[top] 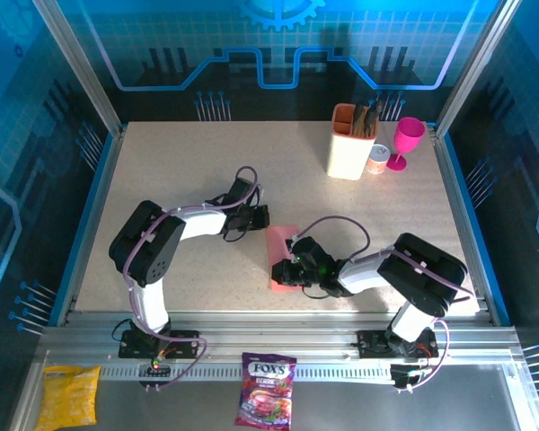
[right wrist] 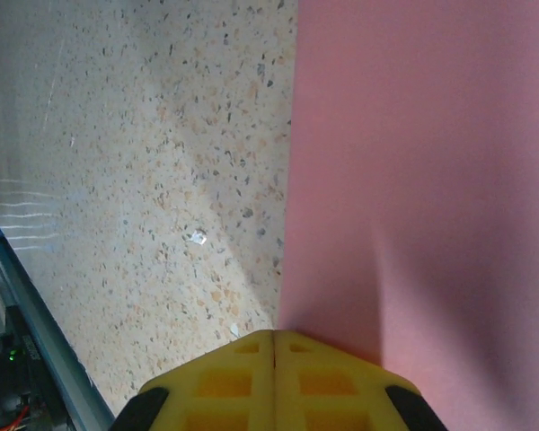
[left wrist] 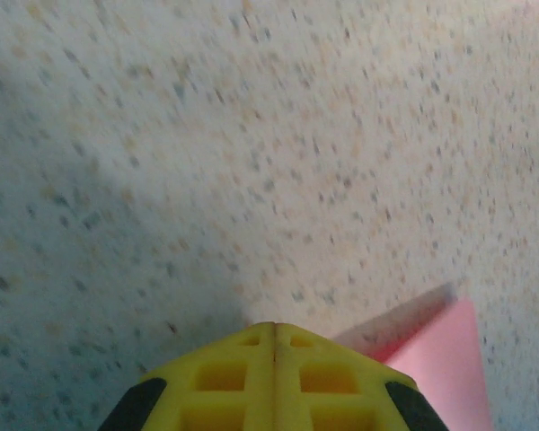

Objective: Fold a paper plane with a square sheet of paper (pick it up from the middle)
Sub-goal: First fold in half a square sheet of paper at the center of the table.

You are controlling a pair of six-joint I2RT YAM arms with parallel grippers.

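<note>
A salmon-pink sheet of paper (top: 281,244) lies flat on the speckled table between the two arms, looking oblong from above. My left gripper (top: 260,217) is shut with nothing in it. In the left wrist view its yellow fingertips (left wrist: 274,328) hover over bare table, with a corner of the paper (left wrist: 449,359) just to their right. My right gripper (top: 285,269) is shut too and sits at the paper's near end. In the right wrist view its tip (right wrist: 274,334) meets the paper's left edge, and the pink paper (right wrist: 422,180) takes up the right half.
At the back right stand a beige holder with tools (top: 353,144), a small tin (top: 378,160) and a magenta goblet (top: 406,142). A candy bag (top: 267,388) and a yellow packet (top: 70,395) lie on the front ledge. The table's metal rail (right wrist: 36,332) runs close to the right gripper.
</note>
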